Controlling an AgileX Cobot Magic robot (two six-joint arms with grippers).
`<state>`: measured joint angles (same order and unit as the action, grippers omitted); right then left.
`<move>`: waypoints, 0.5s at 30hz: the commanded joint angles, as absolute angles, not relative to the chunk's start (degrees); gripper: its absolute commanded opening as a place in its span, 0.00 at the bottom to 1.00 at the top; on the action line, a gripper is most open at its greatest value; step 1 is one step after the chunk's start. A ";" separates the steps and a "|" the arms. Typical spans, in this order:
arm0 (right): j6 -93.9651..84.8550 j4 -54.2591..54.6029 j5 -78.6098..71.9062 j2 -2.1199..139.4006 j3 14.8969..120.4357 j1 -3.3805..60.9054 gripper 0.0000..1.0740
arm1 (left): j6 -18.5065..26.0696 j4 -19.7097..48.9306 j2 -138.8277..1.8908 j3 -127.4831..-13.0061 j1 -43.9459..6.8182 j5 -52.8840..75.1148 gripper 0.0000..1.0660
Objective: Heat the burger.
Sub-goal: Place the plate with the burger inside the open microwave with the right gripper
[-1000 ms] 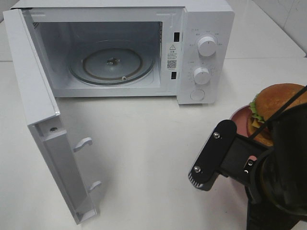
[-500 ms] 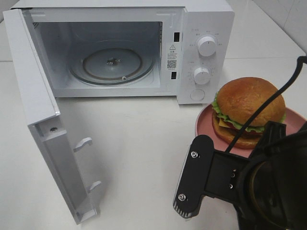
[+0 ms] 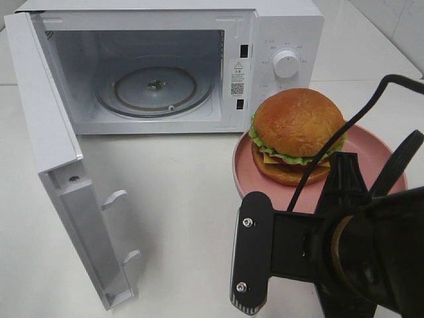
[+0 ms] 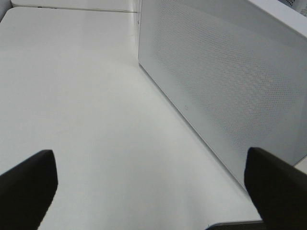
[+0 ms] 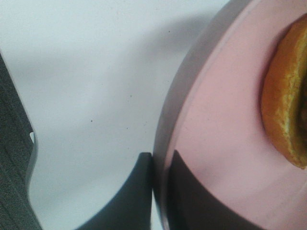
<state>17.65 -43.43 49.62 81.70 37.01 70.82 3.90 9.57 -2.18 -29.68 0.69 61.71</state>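
Note:
The burger [image 3: 298,132], with its golden bun, green lettuce and cheese, sits on a round pink plate [image 3: 374,156] in front of the microwave's control panel. My right gripper [image 3: 344,173] is shut on the plate's near rim. In the right wrist view its fingers [image 5: 139,191] pinch the plate's [image 5: 225,134] edge, with the burger's [image 5: 288,110] bottom bun close by and the plate's shadow on the table. My left gripper [image 4: 152,191] stands wide open with nothing in it, beside the outer face of the microwave door [image 4: 225,81]. It is out of the exterior view.
The white microwave [image 3: 285,33] stands at the back with its door [image 3: 59,165] swung open to the left. Its glass turntable [image 3: 156,86] lies bare inside. My right arm's black body [image 3: 331,252] fills the lower right corner.
My right arm has carried the plate and burger leftward and up. They now hide the microwave's lower knob. The left gripper has not moved.

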 commanded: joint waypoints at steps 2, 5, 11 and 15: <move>17.07 -47.44 50.48 81.36 37.13 70.99 0.01 | 4.13 9.74 -2.06 -29.45 0.63 61.02 0.92; 17.13 -47.38 47.84 81.36 37.13 70.99 0.01 | 4.13 9.74 -2.06 -29.45 0.63 61.02 0.92; 15.64 -48.70 43.37 81.36 37.13 70.99 0.00 | 4.13 9.74 -2.06 -29.45 0.63 61.02 0.92; 10.83 -51.39 42.57 81.36 37.13 70.59 0.00 | 4.13 9.74 -2.06 -29.45 0.63 61.02 0.92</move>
<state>12.78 -46.52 42.34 81.70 37.01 70.82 3.90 9.57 -2.18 -29.68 0.69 61.71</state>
